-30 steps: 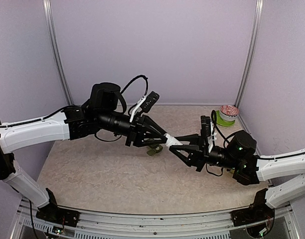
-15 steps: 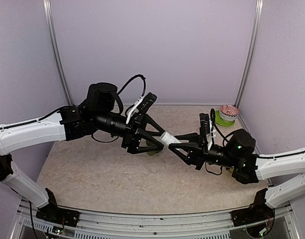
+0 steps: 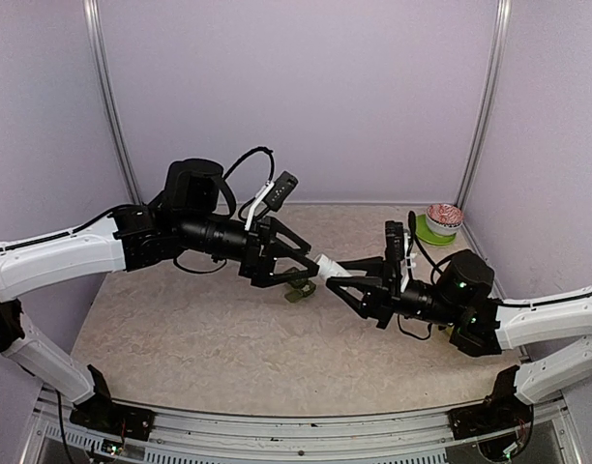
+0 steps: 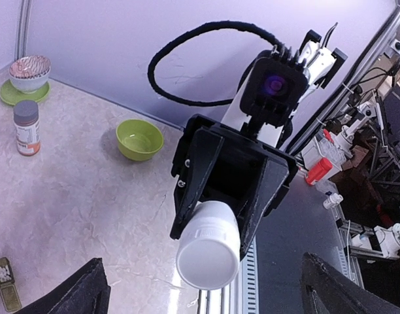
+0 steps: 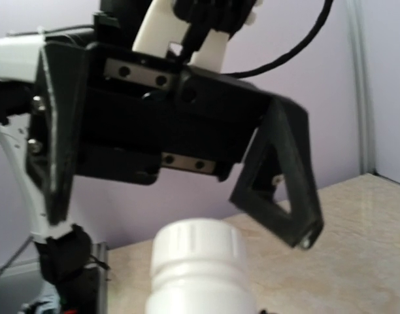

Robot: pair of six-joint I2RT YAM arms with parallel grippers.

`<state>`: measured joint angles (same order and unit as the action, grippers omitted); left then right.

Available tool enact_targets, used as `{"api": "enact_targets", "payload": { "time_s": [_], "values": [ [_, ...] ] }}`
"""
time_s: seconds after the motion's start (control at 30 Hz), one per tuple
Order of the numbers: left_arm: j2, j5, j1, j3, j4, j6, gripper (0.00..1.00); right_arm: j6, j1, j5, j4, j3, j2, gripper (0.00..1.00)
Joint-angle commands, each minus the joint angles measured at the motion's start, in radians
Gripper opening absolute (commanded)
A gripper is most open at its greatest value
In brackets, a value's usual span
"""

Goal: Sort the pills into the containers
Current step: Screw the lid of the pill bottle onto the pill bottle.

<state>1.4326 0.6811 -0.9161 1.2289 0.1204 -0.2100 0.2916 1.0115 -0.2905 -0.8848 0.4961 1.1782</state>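
White bottle mid-air over table, right gripper clamped on its body; left gripper gapes wide at cap end, holding nothing. Back left straight off, no knocks

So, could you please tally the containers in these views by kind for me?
Pill bottles: 2 (white bottle, grey-capped bottle)
Bowls: 2 (green bowl, patterned bowl)
Saucers: 1 (green saucer)
Pill boxes: 1 (green pill box)
Total: 6
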Motion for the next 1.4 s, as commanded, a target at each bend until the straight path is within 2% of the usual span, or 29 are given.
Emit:
{"api": "enact_targets", "payload": {
  "time_s": [0.0,0.4,0.7,1.37],
  "values": [
    [0.023,-0.014,-0.001,0.011,-0.029,-0.094,0.99,-0.077,-0.007,0.09,0.037,0.045,-0.005,0.27],
    [0.06,-0.019,-0.036,0.027,-0.079,-0.145,0.99,-0.124,-0.002,0.205,0.088,0.088,0.063,0.27],
    [0.066,-0.073,-0.042,0.047,-0.061,-0.137,0.99,-0.16,0.028,0.263,0.152,0.119,0.091,0.27],
    [0.052,-0.114,-0.049,0.052,-0.084,-0.145,0.99,-0.159,0.048,0.208,0.147,0.146,0.169,0.26]
  ]
}}
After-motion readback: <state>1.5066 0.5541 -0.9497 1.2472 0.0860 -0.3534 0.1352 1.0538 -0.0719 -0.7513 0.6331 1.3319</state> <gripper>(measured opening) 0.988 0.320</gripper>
